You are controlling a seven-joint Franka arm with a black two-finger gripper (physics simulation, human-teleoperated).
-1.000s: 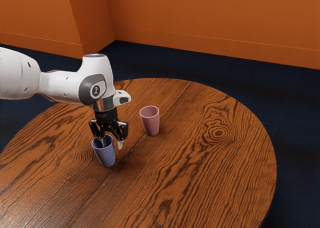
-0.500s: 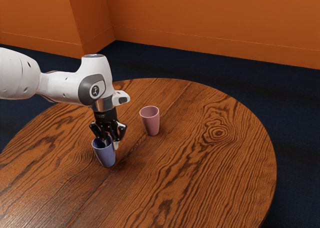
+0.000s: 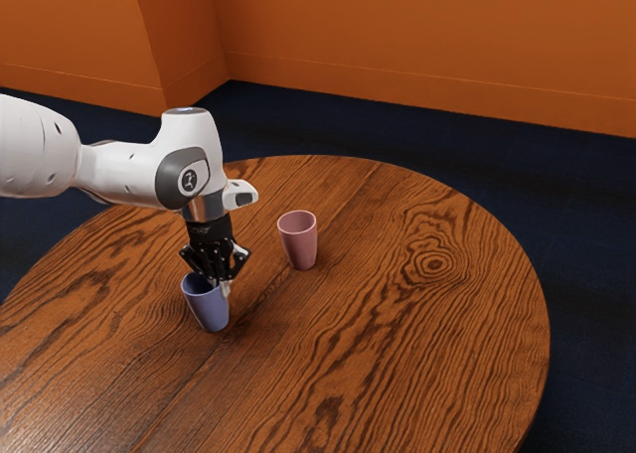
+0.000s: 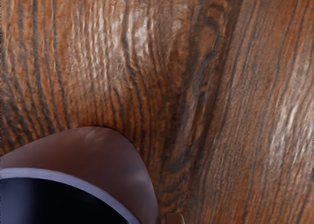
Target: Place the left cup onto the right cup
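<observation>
Jaws have closed since a second ago: my gripper (image 3: 213, 269) now pinches the blue cup (image 3: 207, 310) by its rim. So thin a hold may let it tilt or slip on lifting.

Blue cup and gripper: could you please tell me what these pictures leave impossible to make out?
- Exterior view: the gripper covers part of the blue cup's rim.
- Wrist view: the blue cup is cut off by the frame's edge.
- Exterior view: the pink cup's own wall hides its bottom inside.
- Exterior view: the frame cuts off the table's near side.
</observation>
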